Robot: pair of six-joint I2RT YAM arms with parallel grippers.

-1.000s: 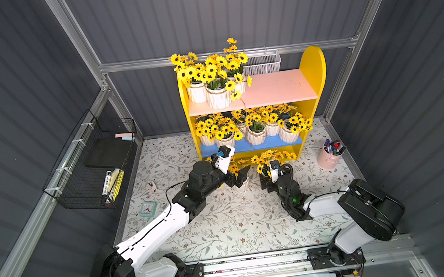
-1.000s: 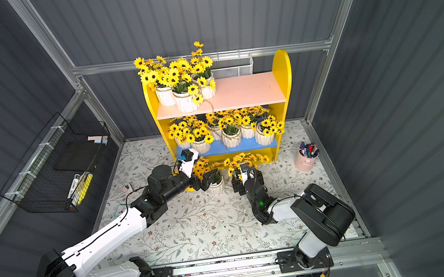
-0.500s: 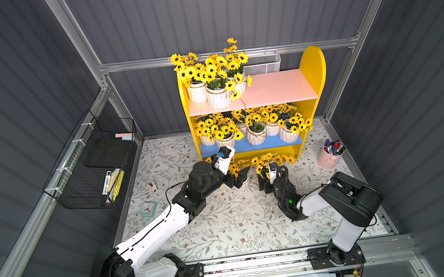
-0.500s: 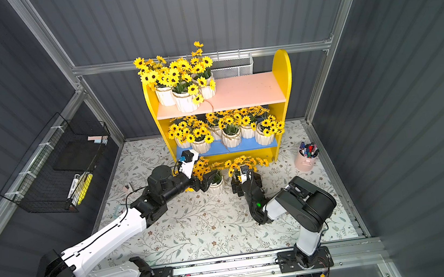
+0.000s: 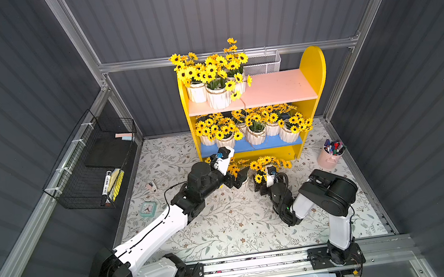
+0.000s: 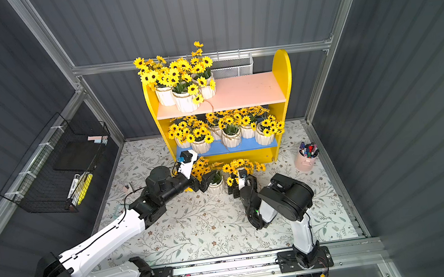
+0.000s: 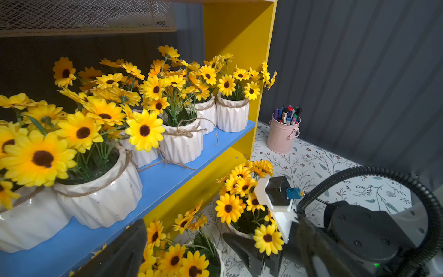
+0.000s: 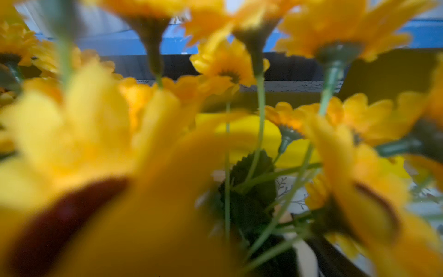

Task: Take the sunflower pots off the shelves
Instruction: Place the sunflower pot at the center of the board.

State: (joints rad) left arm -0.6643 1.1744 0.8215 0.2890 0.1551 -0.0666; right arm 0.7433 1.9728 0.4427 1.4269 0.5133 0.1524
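- Right arm (image 5: 331,198) has folded its elbow in toward the middle since a second ago; its gripper and the pot there have shifted a little left and down.
- Left floor pot (image 6: 217,188) stands on the mat (image 5: 224,223) at 6 o'clock of the shelves (image 5: 313,65), below the left gripper (image 5: 239,178).
- Right floor pot (image 5: 266,164) stands at 12 o'clock of the right gripper (image 5: 260,187).
- Both are upright, long axis vertical, blooms up.
- Left jaws are spread wide, reaching toward 3 o'clock; no squeeze seen.
- Right jaws stand wide about its pot; gripping or merely flanking, cannot tell.
- Other sunflower pots (image 5: 218,100): three on the pink board (image 5: 274,88), a row on the blue board (image 5: 272,143).
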